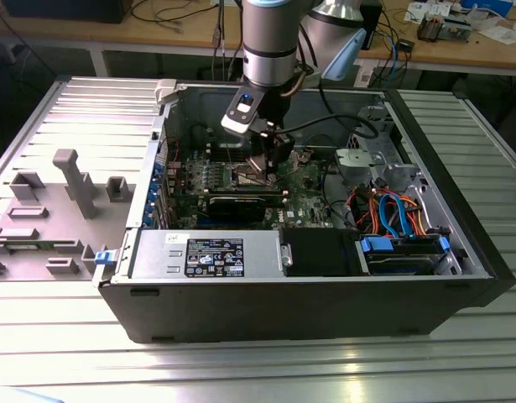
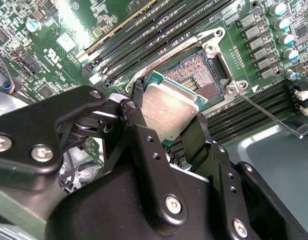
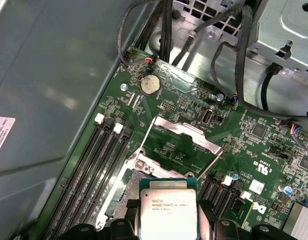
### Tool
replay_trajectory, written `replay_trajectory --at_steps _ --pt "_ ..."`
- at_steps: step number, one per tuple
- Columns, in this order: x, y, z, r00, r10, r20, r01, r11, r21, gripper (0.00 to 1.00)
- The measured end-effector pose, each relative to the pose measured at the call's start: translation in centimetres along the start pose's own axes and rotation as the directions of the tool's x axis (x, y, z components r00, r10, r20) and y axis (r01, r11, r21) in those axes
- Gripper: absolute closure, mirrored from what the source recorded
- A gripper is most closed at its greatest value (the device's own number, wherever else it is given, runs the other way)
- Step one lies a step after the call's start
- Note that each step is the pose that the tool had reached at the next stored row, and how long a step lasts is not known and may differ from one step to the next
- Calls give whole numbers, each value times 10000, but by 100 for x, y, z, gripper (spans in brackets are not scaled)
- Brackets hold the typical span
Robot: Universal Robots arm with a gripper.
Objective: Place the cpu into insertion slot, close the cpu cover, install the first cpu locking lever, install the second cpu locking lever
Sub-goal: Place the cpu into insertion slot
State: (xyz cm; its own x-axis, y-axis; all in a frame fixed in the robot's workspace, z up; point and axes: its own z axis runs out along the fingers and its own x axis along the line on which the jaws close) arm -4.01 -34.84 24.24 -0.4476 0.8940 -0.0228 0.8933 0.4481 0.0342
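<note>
My gripper (image 2: 168, 116) is shut on the cpu (image 2: 171, 106), a silver-topped square chip held by two opposite edges between black fingers (image 2: 138, 107). The cpu hangs slightly tilted over the near edge of the insertion slot (image 2: 201, 70), whose contact field lies bare inside its silver rim. In the first wrist view the cpu (image 3: 169, 210) covers part of the slot (image 3: 124, 186). The cpu cover (image 3: 188, 132) stands swung open beyond it. A thin wire locking lever (image 2: 268, 116) sticks out beside the slot. In the exterior view the gripper (image 1: 264, 166) reaches down inside the open computer case (image 1: 308, 311).
Long black memory slots (image 2: 159, 30) flank the socket on both sides. A black graphics card (image 1: 241, 204), power supply (image 1: 203, 252) and drive bay with orange and blue cables (image 1: 392, 210) fill the case. Grey fixtures (image 1: 73, 180) stand on the table at the exterior view's left.
</note>
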Motion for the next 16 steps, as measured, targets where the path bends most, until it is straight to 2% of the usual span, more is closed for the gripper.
replay_trajectory --at_steps 16 --pt "0 -1 15 9990 454 41 -454 9990 22 45"
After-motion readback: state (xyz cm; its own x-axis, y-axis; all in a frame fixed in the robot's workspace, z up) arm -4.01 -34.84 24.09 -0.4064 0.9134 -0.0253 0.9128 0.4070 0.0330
